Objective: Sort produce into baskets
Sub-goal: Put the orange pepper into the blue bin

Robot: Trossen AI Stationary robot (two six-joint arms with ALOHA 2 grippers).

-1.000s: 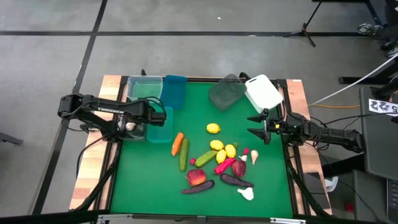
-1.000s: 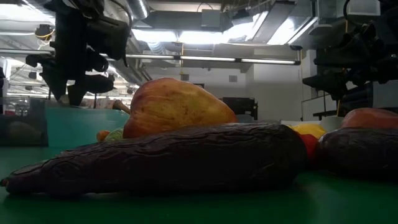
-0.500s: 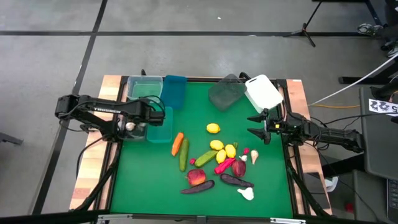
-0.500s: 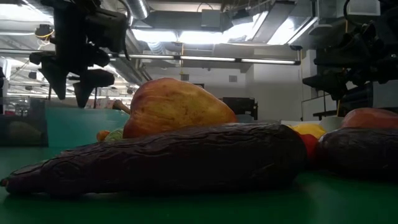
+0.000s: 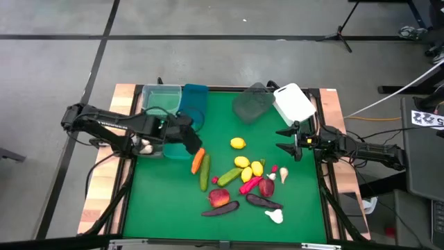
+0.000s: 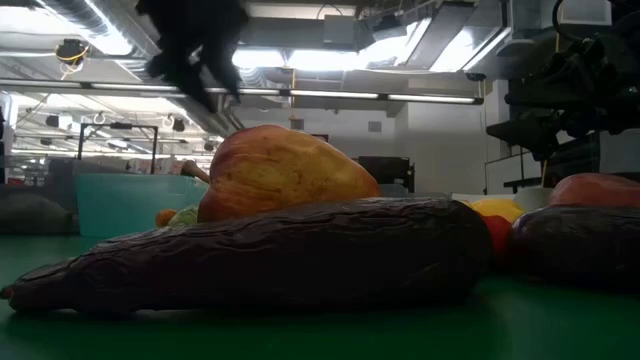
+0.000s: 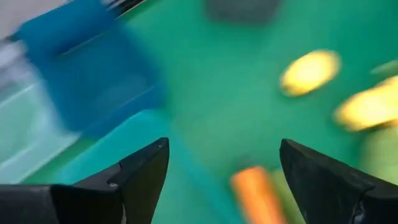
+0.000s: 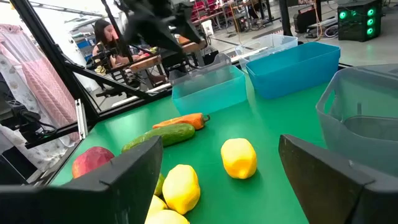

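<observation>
The produce lies mid-table: lemons [image 5: 238, 144] [image 5: 249, 167], an orange carrot [image 5: 198, 160], green cucumbers [image 5: 205, 173], a red apple [image 5: 219, 198], dark eggplants [image 5: 220, 207] and garlic [image 5: 275, 216]. The baskets are a clear green one [image 5: 161, 98], a blue one [image 5: 195, 101] and a teal one [image 5: 175, 147] at the back left, with a grey one [image 5: 251, 105] and a white one [image 5: 293, 103] at the back right. My left gripper [image 5: 191, 144] [image 7: 224, 146] hangs open above the teal basket's right end, just short of the carrot [image 7: 255, 193]. My right gripper [image 5: 286, 139] [image 8: 221, 146] waits open at the right edge.
Garlic bulbs lie left of the teal basket, in what looks like a dark tub [image 6: 30, 212]. Bare green mat [image 5: 159, 201] stretches along the near left. People sit in the room beyond the table [image 8: 106, 37].
My left gripper has opened over the garlic bulbs at the left. It has then risen, tipped up and swung toward the table's right, across the teal basket toward the carrot. The garlic bulbs stay where they were.
</observation>
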